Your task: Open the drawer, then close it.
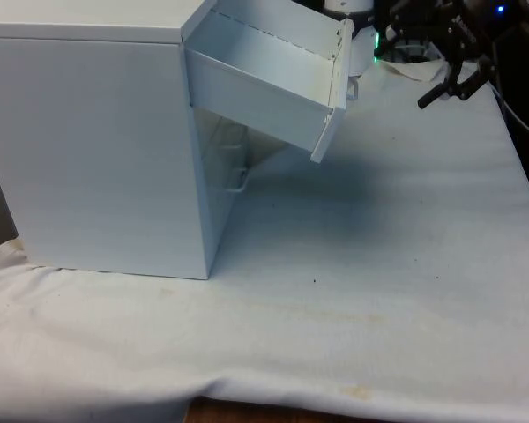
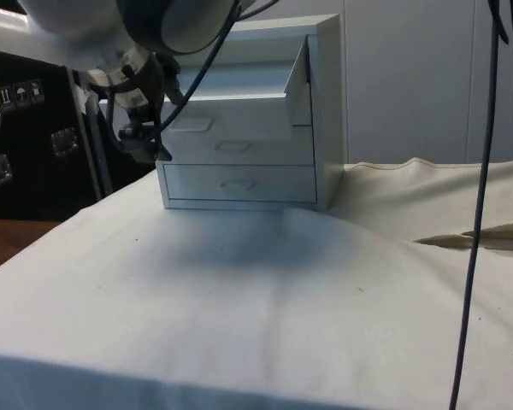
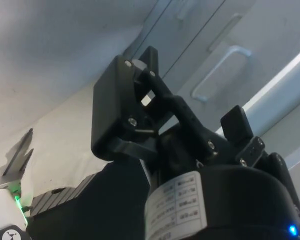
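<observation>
- Front view puts the white metal chest of drawers (image 1: 97, 141) on the white-clothed surface (image 1: 379, 264), at that view's left, its drawer fronts turned away towards the robot.
- The top white drawer (image 1: 273, 79) stands pulled well out and sags, front panel dipping below its rear, likely because so little remains in the runners.
- Its long axis runs out from the chest towards the front view's right, the open tray facing up.
- Two lower drawers (image 2: 238, 184) sit shut, handles sticking out.
- The black two-finger end effector (image 1: 454, 84) hangs apart from the drawer front, holding nothing; it gapes fully open.
- My guess: opening is done, and it stands clear to line up the closing push.
</observation>
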Tool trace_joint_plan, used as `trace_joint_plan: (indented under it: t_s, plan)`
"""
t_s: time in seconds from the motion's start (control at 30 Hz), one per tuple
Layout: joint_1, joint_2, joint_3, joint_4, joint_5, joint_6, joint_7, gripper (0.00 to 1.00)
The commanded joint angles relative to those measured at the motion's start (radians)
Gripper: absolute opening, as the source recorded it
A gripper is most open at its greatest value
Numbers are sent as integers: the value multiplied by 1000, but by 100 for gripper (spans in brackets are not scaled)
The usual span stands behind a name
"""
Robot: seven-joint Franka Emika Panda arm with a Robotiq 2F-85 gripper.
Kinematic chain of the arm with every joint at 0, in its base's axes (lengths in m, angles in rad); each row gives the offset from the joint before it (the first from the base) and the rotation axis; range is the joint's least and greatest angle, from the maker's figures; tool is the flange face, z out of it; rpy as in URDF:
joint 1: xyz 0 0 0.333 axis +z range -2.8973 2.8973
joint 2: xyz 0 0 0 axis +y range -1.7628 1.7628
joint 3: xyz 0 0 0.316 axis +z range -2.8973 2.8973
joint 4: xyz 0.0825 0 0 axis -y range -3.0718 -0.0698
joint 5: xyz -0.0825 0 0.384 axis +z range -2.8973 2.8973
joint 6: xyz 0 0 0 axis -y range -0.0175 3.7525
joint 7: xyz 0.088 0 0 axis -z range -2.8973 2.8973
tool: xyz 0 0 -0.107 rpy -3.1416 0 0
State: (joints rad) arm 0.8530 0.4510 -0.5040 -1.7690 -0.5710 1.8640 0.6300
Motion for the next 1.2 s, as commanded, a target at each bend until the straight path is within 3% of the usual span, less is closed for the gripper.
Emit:
trace_joint_plan:
  t_s: [0.0,0.13,0.17,0.33,0.57,0.9,1.17]
  plan:
    - [-1,0,1,1,2,0,-1,99]
    - [-1,0,1,1,1,0,0,78]
    - [-1,0,1,1,1,0,0,67]
    - [0,0,1,0,1,0,0,46]
    - [-2,-1,-1,-2,-1,2,-1,3]
    - [-7,0,-24,-13,-5,3,-11,0]
    - [-15,-12,-60,-43,-29,34,-39,0]
